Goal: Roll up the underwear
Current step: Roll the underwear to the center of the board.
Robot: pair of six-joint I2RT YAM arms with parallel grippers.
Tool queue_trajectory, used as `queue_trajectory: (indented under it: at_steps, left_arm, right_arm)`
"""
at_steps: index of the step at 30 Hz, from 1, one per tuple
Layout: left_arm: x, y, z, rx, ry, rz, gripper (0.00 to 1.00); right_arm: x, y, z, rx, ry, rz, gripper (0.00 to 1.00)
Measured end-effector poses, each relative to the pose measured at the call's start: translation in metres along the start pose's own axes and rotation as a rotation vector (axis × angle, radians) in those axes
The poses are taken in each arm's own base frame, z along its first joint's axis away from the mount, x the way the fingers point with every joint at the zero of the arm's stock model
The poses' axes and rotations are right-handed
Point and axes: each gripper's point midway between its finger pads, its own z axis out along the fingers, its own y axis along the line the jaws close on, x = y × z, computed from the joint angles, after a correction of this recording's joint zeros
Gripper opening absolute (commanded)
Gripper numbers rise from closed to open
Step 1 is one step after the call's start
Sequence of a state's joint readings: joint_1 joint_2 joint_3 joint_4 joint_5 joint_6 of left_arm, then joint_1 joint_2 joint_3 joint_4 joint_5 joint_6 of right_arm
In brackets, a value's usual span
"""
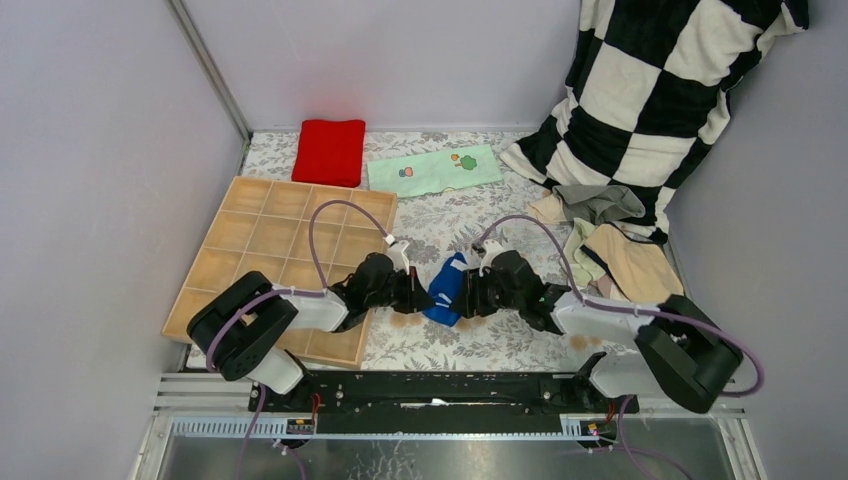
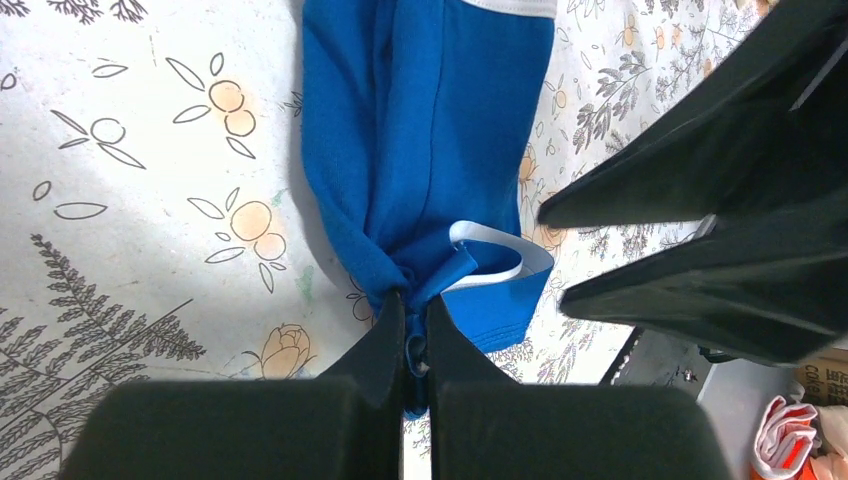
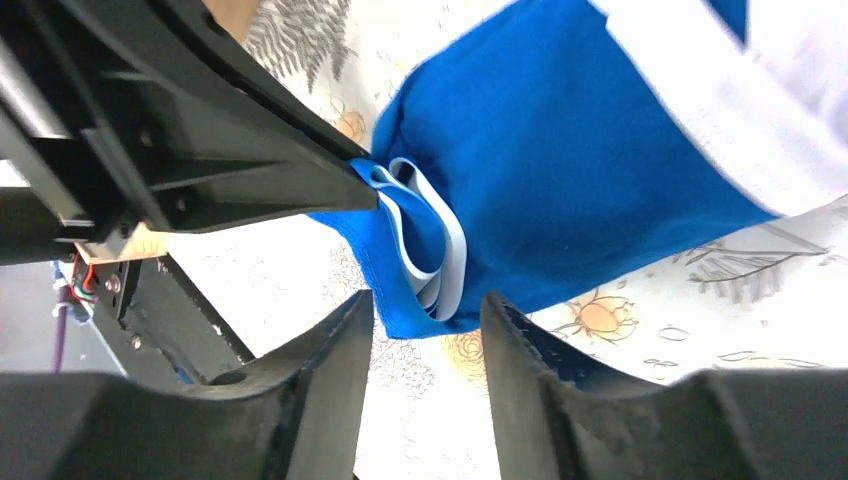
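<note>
A blue pair of underwear (image 1: 445, 289) with white trim lies folded long on the flowered cloth between my two grippers. My left gripper (image 2: 416, 305) is shut on its near corner, with blue fabric (image 2: 430, 150) bunched between the jaws. My right gripper (image 3: 428, 305) is open, and its jaws stand on either side of the lower edge of the blue underwear (image 3: 560, 180) without pinching it. In the top view the left gripper (image 1: 418, 291) and the right gripper (image 1: 462, 297) meet at the garment from opposite sides. More underwear (image 1: 612, 240) in grey, beige and tan lies heaped at the right.
A tan gridded tray (image 1: 280, 250) lies at the left under my left arm. A red folded cloth (image 1: 329, 151) and a mint printed cloth (image 1: 433, 169) lie at the back. A black-and-white checked blanket hangs in the back right corner.
</note>
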State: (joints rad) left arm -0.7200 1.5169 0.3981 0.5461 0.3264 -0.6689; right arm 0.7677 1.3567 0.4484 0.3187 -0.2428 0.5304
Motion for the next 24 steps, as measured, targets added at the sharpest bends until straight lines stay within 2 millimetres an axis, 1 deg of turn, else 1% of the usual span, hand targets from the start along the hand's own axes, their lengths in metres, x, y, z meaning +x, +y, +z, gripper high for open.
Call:
queue_trajectory:
  at_steps: [1,4,7,11,14,16,21,24]
  left_arm:
    - [0.0,0.0,0.0,-0.001,0.0,0.0,0.0]
    - [0.0,0.0,0.0,-0.003,0.004,-0.001,0.0]
    - [0.0,0.0,0.0,-0.009,0.011,-0.005,0.0]
    - [0.0,0.001,-0.001,-0.026,0.014,-0.022,0.0]
    - [0.001,0.002,-0.003,-0.041,0.018,-0.051,0.0]
    - [0.002,0.002,-0.004,-0.049,0.02,-0.071,0.0]
    - [0.002,0.005,-0.009,-0.084,0.02,-0.103,0.0]
    - [0.004,0.007,-0.012,-0.103,0.026,-0.115,0.0]
  right_arm:
    - [-0.006,0.001,-0.005,0.004,-0.024,-0.023,0.59]
    - [-0.019,0.004,-0.019,0.009,-0.081,-0.081,0.63]
    - [-0.031,0.005,-0.03,0.022,-0.138,-0.154,0.66]
    - [-0.036,-0.001,-0.042,0.022,-0.235,-0.313,0.67]
    - [-0.028,-0.004,-0.046,0.025,-0.29,-0.502,0.7]
    - [-0.021,0.006,-0.044,0.019,-0.287,-0.673,0.72]
    - [0.007,0.044,-0.036,-0.057,-0.289,-1.108,0.71]
    - [0.016,0.049,-0.037,-0.073,-0.313,-1.263,0.73]
